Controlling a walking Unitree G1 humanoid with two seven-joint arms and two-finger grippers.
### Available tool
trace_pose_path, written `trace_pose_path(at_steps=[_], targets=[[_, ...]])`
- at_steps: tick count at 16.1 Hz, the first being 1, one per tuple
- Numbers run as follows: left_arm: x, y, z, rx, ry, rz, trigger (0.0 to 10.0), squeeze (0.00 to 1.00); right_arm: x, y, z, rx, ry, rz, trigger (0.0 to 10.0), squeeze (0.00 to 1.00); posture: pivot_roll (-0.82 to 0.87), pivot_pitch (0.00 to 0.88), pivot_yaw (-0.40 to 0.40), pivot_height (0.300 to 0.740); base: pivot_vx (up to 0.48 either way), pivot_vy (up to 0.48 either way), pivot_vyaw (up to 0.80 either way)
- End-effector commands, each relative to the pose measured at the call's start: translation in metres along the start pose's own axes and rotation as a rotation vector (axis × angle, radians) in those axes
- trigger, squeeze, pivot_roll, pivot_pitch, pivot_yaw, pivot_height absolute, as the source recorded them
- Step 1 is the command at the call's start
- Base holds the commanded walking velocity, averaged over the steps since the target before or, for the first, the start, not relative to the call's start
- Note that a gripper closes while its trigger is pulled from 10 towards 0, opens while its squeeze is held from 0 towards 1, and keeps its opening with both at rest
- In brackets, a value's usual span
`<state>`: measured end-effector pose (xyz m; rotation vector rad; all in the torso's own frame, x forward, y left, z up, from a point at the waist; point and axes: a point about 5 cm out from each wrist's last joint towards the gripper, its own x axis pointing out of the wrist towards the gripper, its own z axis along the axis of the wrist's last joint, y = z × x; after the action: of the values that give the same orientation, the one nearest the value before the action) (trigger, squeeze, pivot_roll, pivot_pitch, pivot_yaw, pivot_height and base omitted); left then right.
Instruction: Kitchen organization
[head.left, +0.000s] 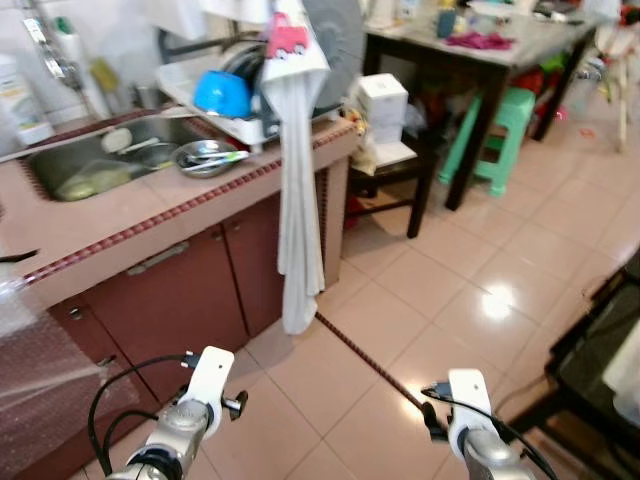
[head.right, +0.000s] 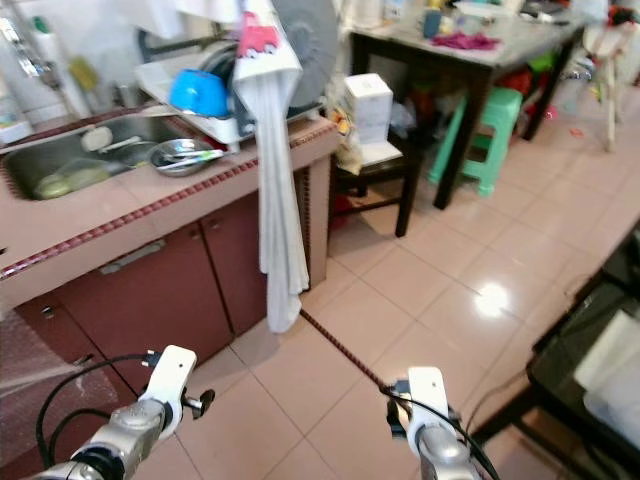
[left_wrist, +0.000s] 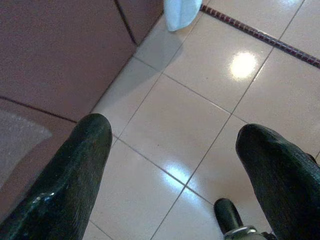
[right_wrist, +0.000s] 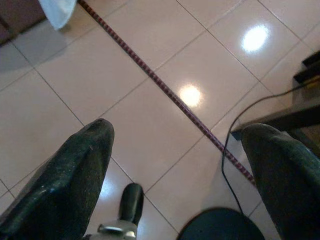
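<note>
Your left gripper (left_wrist: 170, 165) hangs low over the tiled floor (head.left: 440, 300) with its two black fingers (left_wrist: 75, 170) spread wide and nothing between them. Your right gripper (right_wrist: 175, 165) is the same: spread apart, empty, pointing down at the tiles and the dark patterned strip (right_wrist: 165, 92) that crosses them. Neither is touching anything.

The work itself lies ahead of and above your left gripper, on the tiled desk (head.left: 150, 215). There you have the sink (head.left: 95, 160) with something pale lying in it, a metal bowl (head.left: 205, 157) on the rim just beside it, and a dish rack (head.left: 245, 110) holding a blue bowl (head.left: 222, 93) and a large grey round piece. A white cloth (head.left: 298, 200) hangs from the rack's corner down past the cabinet doors (head.left: 190, 290), its tip close to the floor ahead of your left gripper. Farther off, ahead of your right gripper, a dark table (head.left: 500, 50) carries a magenta cloth (head.left: 480, 41), with a green stool (head.left: 500, 135) under it and a white box (head.left: 383, 105) on a low stand between the two.

By my reading, nothing is in hand and no item has clearly been put away, so the organizing is at or near its start. You are left with approaching the desk, raising an arm, and choosing a first item, likely the bowl or the hanging cloth.
</note>
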<state>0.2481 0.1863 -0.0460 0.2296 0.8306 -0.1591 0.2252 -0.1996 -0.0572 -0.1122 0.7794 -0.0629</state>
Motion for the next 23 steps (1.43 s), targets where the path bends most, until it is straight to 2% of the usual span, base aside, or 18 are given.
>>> trace_pose_path(at_steps=[1,4,8,10,11,13,16,23], targets=[[0.0,0.003,0.001,0.012,-0.002,0.008,10.0,0.0,-0.001,-0.001,-0.005,-0.016,0.012,-0.002,10.0,0.0,-0.03,0.0,0.055,0.74,0.0,0.0,0.0],[0.0,0.003,0.001,0.021,-0.006,0.004,10.0,0.0,-0.005,-0.005,-0.02,-0.076,0.055,-0.003,10.0,0.0,-0.03,0.0,0.057,0.74,0.0,0.0,0.0],[-0.001,0.003,0.0,0.025,-0.001,0.001,10.0,0.0,-0.007,-0.004,-0.027,-0.127,0.075,0.02,10.0,0.0,-0.03,0.0,0.061,0.74,0.0,0.0,0.0],[-0.002,0.006,-0.007,0.044,0.03,0.035,10.0,0.0,-0.009,-0.001,-0.033,-0.081,0.111,0.045,10.0,0.0,-0.03,0.0,0.062,0.74,0.0,0.0,0.0],[-0.003,0.01,-0.016,0.053,0.065,0.062,10.0,0.0,-0.009,0.001,-0.038,0.007,0.141,0.037,10.0,0.0,-0.02,0.0,0.061,0.74,0.0,0.0,0.0],[-0.005,0.012,-0.024,0.017,0.098,0.067,10.0,0.0,-0.01,0.001,-0.041,0.069,0.157,0.022,10.0,0.0,-0.02,0.0,0.063,0.74,0.0,0.0,0.0],[-0.006,0.014,-0.03,-0.043,0.122,0.08,10.0,0.0,-0.011,0.002,-0.044,0.069,0.18,0.036,10.0,0.0,-0.02,0.0,0.066,0.74,0.0,0.0,0.0],[-0.007,0.014,-0.032,-0.048,0.125,0.089,10.0,0.0,-0.013,0.006,-0.049,0.055,0.195,0.057,10.0,0.0,-0.02,0.0,0.068,0.74,0.0,0.0,0.0]])
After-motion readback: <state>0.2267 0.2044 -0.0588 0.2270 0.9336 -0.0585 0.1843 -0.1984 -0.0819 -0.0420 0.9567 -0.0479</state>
